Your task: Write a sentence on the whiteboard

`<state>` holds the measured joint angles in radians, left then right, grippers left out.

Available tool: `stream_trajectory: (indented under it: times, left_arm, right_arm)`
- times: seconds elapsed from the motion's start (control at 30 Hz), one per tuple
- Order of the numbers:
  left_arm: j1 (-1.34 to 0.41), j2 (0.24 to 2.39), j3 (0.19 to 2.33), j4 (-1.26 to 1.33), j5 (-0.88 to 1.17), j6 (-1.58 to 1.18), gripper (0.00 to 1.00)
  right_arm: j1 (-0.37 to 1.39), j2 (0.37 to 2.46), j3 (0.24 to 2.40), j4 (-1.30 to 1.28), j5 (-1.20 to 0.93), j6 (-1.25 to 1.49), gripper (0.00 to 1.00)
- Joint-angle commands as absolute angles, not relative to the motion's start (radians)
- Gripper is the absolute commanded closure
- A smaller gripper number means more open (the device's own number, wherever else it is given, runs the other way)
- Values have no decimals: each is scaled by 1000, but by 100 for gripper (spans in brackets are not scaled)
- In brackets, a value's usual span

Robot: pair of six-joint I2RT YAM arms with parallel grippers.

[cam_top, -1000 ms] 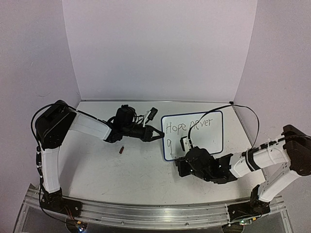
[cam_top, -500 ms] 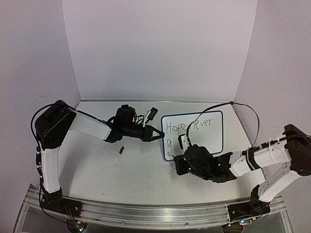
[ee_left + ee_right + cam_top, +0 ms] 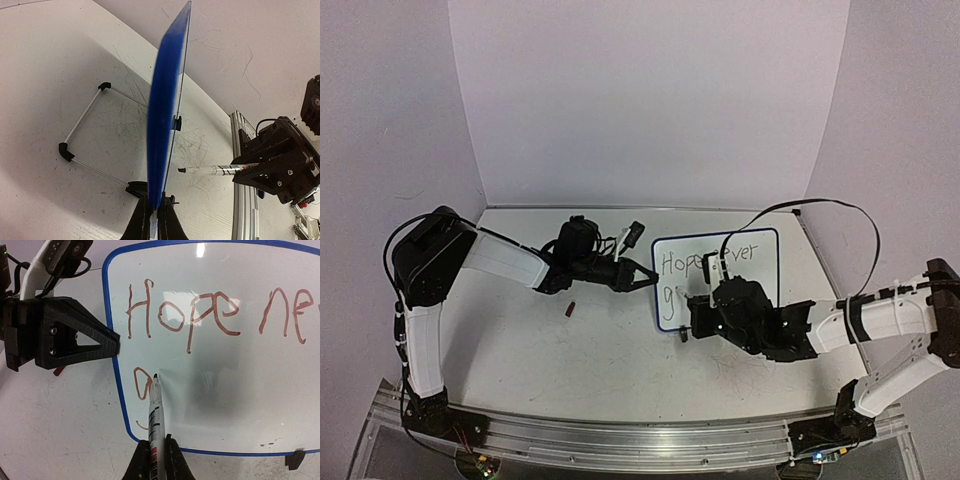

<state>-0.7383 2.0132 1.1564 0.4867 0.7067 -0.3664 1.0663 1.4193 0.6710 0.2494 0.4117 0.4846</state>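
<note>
Right gripper (image 3: 155,452) now sits farther up against the board than a second ago, and its cable arcs taller; left arm unchanged. Fingers pinch the marker (image 3: 156,415), whose tip touches the whiteboard (image 3: 240,390) at a lone "g" starting line two. Sentence (image 3: 185,315) so far: "Hope never" above it, red-brown. Left gripper (image 3: 154,220) is clamped on the board's blue left edge. Board stands upright on its wire stand (image 3: 82,125), mid-table (image 3: 600,370). Small dark piece (image 3: 570,309) lies left of it, possibly a cap.
</note>
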Motion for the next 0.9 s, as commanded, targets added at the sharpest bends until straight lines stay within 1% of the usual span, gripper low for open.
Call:
stream_trajectory:
  times: [0.0,0.2,0.53,0.67,0.87]
  left_arm:
    - [-731,1973,1157,457,708,-364,100]
    - [-731,1971,1161,457,708,-362,100]
    - [-730,1968,1160,454,710,-357,100]
    - [-730,1971,1161,453,710,-356,100]
    - [-731,1970,1158,452,710,-354,100]
  right_arm:
    - [1056,1428,716,266,432,456,100]
    - [1056,1454,722,290,410,443,100]
    - [1049,1485,727,274,472,467,100]
    - [1050,1471,722,239,489,477,100]
    - [1051,1423,698,250,434,462,100]
